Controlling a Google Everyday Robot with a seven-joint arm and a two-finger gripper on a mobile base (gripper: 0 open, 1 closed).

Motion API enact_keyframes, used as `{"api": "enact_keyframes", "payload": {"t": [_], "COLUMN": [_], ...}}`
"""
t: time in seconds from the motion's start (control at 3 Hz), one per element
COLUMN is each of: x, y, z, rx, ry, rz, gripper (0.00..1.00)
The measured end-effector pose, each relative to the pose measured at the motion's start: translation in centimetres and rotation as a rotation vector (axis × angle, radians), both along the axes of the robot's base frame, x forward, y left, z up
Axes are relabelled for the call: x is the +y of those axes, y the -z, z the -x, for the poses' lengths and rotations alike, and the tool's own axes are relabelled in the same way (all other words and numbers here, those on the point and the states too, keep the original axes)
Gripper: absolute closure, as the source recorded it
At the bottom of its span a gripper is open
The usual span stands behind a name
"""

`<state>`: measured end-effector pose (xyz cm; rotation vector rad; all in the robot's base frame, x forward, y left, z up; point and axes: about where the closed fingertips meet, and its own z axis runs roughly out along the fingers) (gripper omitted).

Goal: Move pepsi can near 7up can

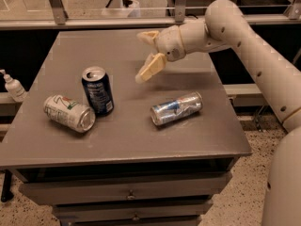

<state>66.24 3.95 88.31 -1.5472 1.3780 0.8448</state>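
Dim, warm light — gripper (140, 56) above table (127, 138).

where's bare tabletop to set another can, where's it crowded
Bare: the front strip of the table before all three cans, and the back left corner behind the pepsi can. Crowded: left middle, pepsi can beside 7up can; silver can centre-right. The open gripper hangs over back centre.

pepsi can (98, 91) stands just right of lying 7up can (68, 113); gripper (140, 56) hovers behind-right, apart.
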Motion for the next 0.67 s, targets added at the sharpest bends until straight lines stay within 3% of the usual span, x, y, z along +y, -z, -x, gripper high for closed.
{"api": "enact_keyframes", "payload": {"t": [0.33,0.67], "x": [-5.8,-6.4], "y": [-4.8,-6.1], "z": [-4.6,-5.2], "rx": [-0.070,-0.093], "ry": [0.196,0.217], "rz": [-0.065,-0.079], "gripper": [0.00,0.00]}}
